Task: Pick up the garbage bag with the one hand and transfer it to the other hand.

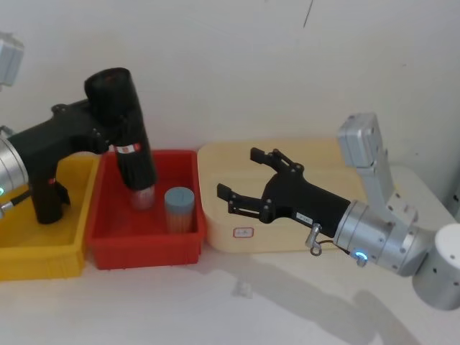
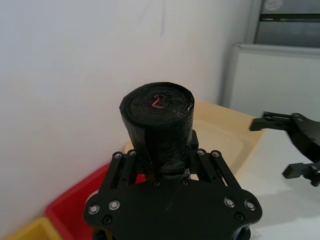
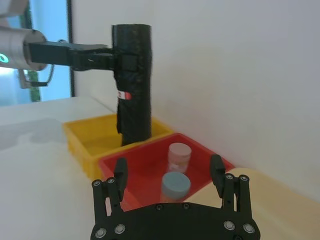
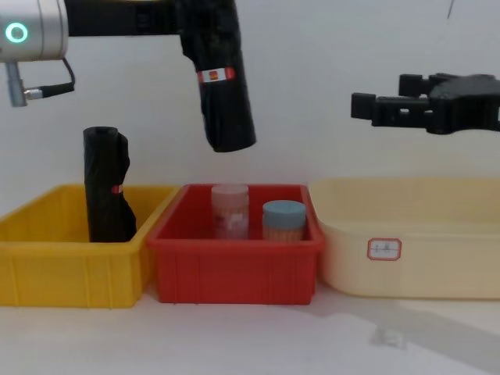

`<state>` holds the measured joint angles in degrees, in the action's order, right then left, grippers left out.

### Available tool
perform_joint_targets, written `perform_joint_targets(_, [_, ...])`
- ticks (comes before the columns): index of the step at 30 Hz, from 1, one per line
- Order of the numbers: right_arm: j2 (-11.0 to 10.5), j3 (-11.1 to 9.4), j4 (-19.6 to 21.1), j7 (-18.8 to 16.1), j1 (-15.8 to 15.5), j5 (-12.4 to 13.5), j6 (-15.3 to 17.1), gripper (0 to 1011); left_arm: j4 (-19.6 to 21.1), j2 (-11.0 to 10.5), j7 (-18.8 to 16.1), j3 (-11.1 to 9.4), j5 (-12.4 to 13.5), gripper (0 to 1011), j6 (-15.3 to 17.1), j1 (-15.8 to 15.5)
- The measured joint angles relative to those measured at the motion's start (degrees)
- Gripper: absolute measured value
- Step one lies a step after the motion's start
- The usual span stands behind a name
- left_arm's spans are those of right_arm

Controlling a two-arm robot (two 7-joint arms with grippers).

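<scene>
- My left gripper (image 2: 167,167) is clamped around the upper part of the garbage bag (image 4: 223,86). The fingers press on both sides of the roll, and the red-and-white band sits just below them.
- In the chest view the bag fills the upper centre-left of the frame. It is tilted, and its lower end hangs clear above the red bin (image 4: 234,266).
- My right gripper (image 1: 241,174), centre-right in the head view, is spread wide and holds nothing. It sits above the cream tray (image 1: 215,237), well apart from the bag.
- The left wrist view adds the roll's top end, with a red curl at its core.
- The chest view gives the side-on picture: a clear jar (image 4: 230,211) and a blue-lidded jar (image 4: 283,220) stand in the red bin, and a slimmer black roll (image 4: 105,187) stands in the yellow bin (image 4: 47,258) at lower left.
</scene>
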<state>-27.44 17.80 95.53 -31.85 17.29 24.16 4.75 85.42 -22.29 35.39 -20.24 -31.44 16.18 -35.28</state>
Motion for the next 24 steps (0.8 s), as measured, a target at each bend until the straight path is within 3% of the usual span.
perform_joint_targets(9, [-0.04,1.84,-3.01,-5.10,4.46,3.07,3.14,1000,-3.23,0.36,4.59,-2.85,-0.45,447,-0.12,-3.28])
perform_joint_targets(24, [1.03,4.16,-7.47,-9.28,8.44,6.32,5.39,1000,-6.91,1.16,9.84,-6.02,-1.08,447,-1.42,-6.89])
